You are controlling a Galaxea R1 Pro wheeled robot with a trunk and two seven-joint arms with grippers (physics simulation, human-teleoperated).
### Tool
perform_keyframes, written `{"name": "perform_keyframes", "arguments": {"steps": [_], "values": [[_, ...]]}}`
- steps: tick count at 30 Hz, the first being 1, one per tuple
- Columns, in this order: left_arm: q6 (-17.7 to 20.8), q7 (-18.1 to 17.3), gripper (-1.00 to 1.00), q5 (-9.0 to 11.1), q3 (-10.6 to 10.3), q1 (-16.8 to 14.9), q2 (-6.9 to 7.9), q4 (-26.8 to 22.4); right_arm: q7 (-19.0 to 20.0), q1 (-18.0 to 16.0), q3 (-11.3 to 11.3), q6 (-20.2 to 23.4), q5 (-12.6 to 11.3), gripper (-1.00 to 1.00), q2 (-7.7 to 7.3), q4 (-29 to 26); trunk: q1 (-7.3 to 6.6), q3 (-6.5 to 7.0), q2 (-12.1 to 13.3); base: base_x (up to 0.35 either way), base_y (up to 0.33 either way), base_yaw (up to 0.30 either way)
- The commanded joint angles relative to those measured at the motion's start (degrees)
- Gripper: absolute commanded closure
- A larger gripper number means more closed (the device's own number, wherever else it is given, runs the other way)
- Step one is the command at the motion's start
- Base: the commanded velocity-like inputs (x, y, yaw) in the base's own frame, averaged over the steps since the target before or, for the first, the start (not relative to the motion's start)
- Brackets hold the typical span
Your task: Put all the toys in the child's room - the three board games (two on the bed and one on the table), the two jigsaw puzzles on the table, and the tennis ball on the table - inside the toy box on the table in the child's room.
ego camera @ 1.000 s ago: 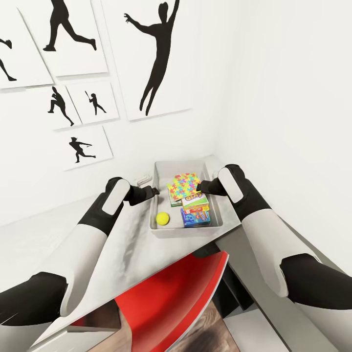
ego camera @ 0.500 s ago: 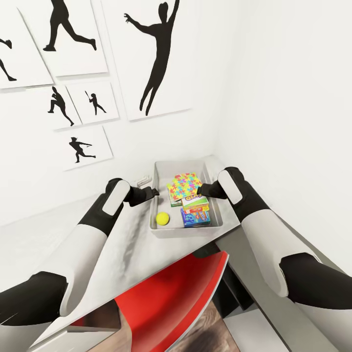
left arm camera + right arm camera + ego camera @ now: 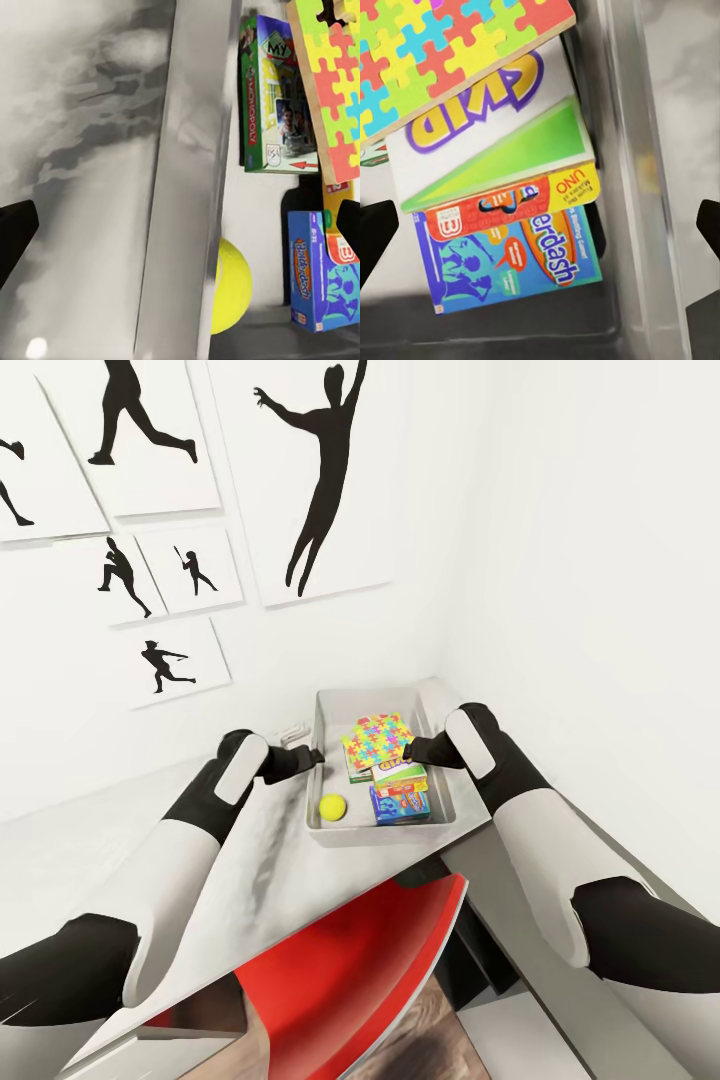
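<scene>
All toys appear stowed in the toy box (image 3: 435, 815) on the bench (image 3: 250, 880). My left end effector (image 3: 318, 757) and right end effector (image 3: 408, 750) both stand apart, empty. Next, I judge, a clear withdrawal.

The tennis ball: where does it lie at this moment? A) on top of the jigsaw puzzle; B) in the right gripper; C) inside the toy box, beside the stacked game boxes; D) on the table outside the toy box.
C: the tennis ball rests on the floor of the toy box, next to the stacked game boxes, with no gripper touching it.
</scene>
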Motion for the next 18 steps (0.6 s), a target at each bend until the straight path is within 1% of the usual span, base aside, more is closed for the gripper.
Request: {"name": "perform_keyframes", "arguments": {"steps": [1, 3, 7, 18], "values": [[0.1, 0.6, -1.00, 0.6, -0.1, 0.0, 0.02, 0.0, -0.6, -0.1, 0.2, 0.1, -0.6, -1.00, -0.02, 0.0, 0.03, -0.10, -0.1, 0.000, 0.000, 0.000], [-0.2, -0.3, -1.00, 0.0, -0.1, -0.1, 0.01, 0.5, -0.6, 0.0, 0.2, 0.1, -0.6, -1.00, -0.02, 0.0, 0.03, -0.10, -0.1, 0.000, 0.000, 0.000], [-0.5, -1.1, -1.00, -0.5, -0.1, -0.1, 0.05, 1.1, -0.6, 0.1, 0.2, 0.1, -0.6, -1.00, -0.02, 0.1, 0.03, -0.10, -0.1, 0.000, 0.000, 0.000], [-0.8, -1.9, -1.00, -0.9, 0.0, -0.1, 0.13, 1.9, -0.6, 0.2, 0.3, 0.0, -0.6, -1.00, 0.02, 0.8, 0.03, -0.10, -0.1, 0.000, 0.000, 0.000]]}}
